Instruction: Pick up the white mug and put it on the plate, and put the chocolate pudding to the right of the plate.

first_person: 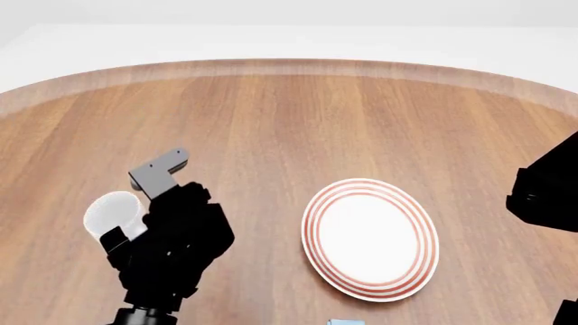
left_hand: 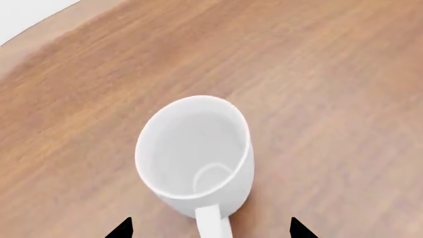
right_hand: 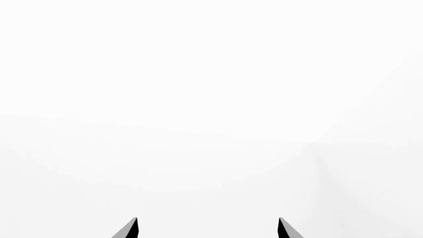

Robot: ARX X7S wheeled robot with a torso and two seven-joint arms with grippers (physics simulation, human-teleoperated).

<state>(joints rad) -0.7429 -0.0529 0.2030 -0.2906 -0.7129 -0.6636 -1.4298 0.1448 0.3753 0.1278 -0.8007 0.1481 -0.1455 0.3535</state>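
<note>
The white mug (left_hand: pixel 195 148) stands upright on the wooden table, its handle (left_hand: pixel 213 222) pointing back between my left gripper's (left_hand: pixel 211 229) two black fingertips. That gripper is open, its tips wide apart on either side of the handle and not touching it. In the head view the mug (first_person: pixel 113 211) shows at the left, partly hidden by my left arm. The plate (first_person: pixel 370 238) with red-orange rings lies to its right. A light blue corner of the chocolate pudding (first_person: pixel 342 322) peeks in at the lower edge, near the plate. My right gripper (right_hand: pixel 207 228) is open, facing blank white.
The round wooden table (first_person: pixel 289 115) has its far edge curving across the top of the head view. My right arm (first_person: pixel 546 196) shows as a dark shape at the right edge, beyond the plate.
</note>
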